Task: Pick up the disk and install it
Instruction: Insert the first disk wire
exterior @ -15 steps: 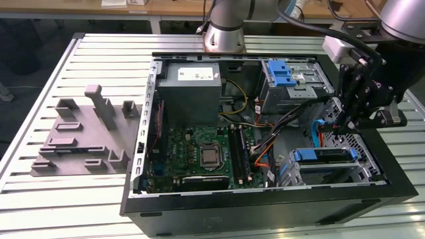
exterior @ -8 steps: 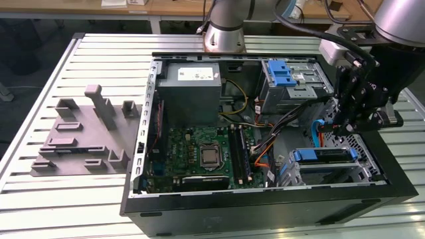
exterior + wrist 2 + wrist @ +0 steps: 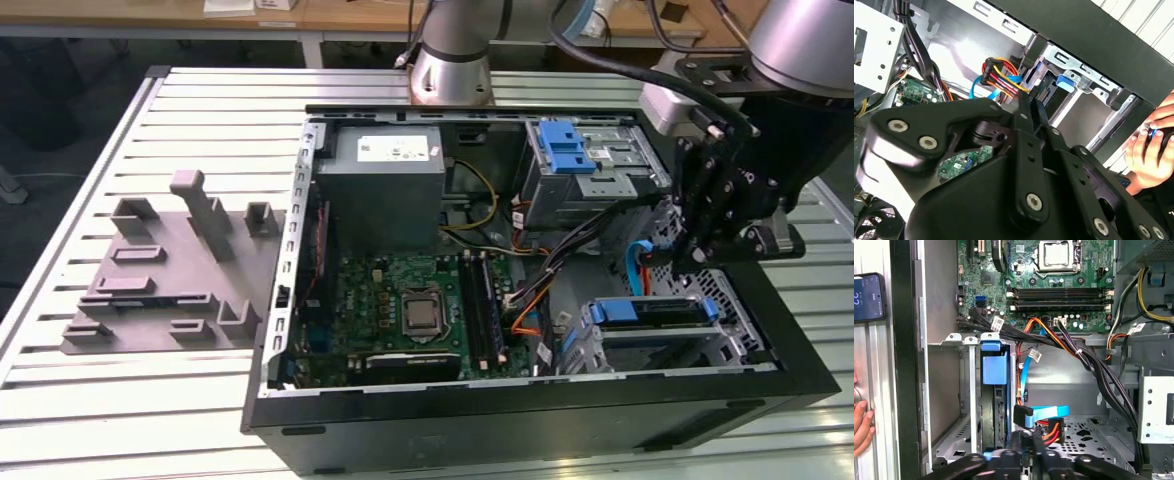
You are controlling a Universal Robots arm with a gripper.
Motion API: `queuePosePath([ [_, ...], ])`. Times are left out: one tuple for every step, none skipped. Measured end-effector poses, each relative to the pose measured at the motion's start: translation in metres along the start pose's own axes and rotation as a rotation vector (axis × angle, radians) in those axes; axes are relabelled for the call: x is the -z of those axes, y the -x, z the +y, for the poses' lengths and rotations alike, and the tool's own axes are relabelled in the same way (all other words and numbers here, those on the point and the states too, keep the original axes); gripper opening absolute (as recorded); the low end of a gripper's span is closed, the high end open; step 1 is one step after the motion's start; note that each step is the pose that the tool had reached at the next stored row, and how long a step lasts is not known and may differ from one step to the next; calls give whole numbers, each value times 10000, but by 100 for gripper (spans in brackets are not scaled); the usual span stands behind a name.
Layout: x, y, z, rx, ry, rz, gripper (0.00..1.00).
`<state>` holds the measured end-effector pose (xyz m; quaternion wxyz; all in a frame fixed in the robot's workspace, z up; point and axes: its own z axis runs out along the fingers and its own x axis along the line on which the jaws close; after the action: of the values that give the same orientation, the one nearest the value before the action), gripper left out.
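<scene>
The disk (image 3: 650, 312) sits in its blue carrier inside the lower drive cage at the exterior view's right, in the open computer case (image 3: 534, 420). In the first wrist view the disk (image 3: 995, 410) stands edge-on in the cage under its blue carrier tab (image 3: 994, 367). My gripper (image 3: 682, 262) hangs just above and behind that cage, apart from the disk. Its fingers are slightly open with nothing seen between them in both wrist views (image 3: 1027, 442) (image 3: 1030, 106). The tips are close to the power plug with red, yellow and orange wires (image 3: 1051, 430) and the blue data cable (image 3: 1046, 412).
A second blue carrier (image 3: 569, 148) sits in the upper drive cage. Black cable bundles (image 3: 1089, 365) cross between the motherboard (image 3: 407, 300) and the cages. A person's hand (image 3: 1149, 145) rests outside the case wall, next to a phone (image 3: 866, 297). A grey fixture (image 3: 167, 275) lies on the table.
</scene>
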<state>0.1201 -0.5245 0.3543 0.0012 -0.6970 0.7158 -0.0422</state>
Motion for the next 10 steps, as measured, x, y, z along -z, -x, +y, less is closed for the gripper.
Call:
queuePosePath([
  [0, 0, 0, 0, 0, -1, 17],
  [-1, 0, 0, 0, 0, -1, 17],
  [-1, 0, 0, 0, 0, -1, 16],
  [-1, 1, 0, 0, 0, -1, 16],
  [-1, 0, 0, 0, 0, -1, 16],
  [-1, 0, 0, 0, 0, 0, 16],
  [-1, 1, 0, 0, 0, -1, 16],
  [-1, 1, 0, 0, 0, -1, 16],
  [-1, 1, 0, 0, 0, -1, 16],
  [-1, 1, 0, 0, 0, -1, 16],
])
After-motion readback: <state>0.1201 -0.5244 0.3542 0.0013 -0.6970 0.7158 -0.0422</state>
